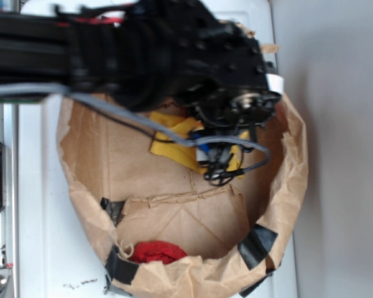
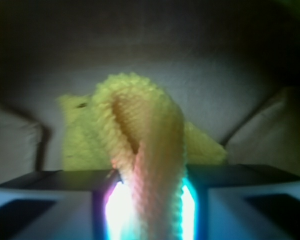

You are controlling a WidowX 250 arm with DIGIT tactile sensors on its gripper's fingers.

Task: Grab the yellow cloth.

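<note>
A WidowX arm reached into a crumpled brown paper bag (image 1: 286, 186) patched with black tape (image 1: 257, 243), its gripper (image 1: 221, 162) low over the yellow cloth (image 1: 174, 139) that lay on the bag's floor toward the far side; the wrist view showed a raised fold of the yellow cloth (image 2: 147, 170) running between the two dark fingers (image 2: 55, 180), which were not yet closed on it, the rest of the fabric spread behind on the paper; a smaller red cloth (image 1: 158, 252) sat well apart at the bag's near wall. The hold appeared likely to be on a single ridge of soft terry rather than on the bulk of the towel; if so, the fold could slide out as the arm rose, since loose pile compresses and gives little purchase; the trailing part of the cloth might also drag on the paper floor or catch the bag's high crumpled rim and pull the bag along. A grey cable (image 1: 112, 112) looped near the gripper, a possible snag.
</note>
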